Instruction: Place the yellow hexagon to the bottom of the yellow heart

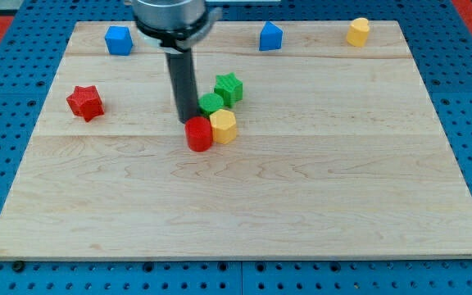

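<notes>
My tip [188,121] sits at the left side of a small bunch of blocks near the middle of the table [236,213]. It is right beside the red round block [199,134] and the green round block [211,103]. The yellow hexagon [224,126] is on the other side of the red one, touching it. A green star [229,88] sits just above the bunch.

The yellow heart [358,31] is far off, in the top right corner.

To do this step well, I think the tip should go around to the left of the hexagon alone and push it up and to the right, leaving the red and green blocks behind. It should stop just below the heart.

The rod stands straight up, hanging from the top. There is no gripper, so nothing opens or closes.
</notes>
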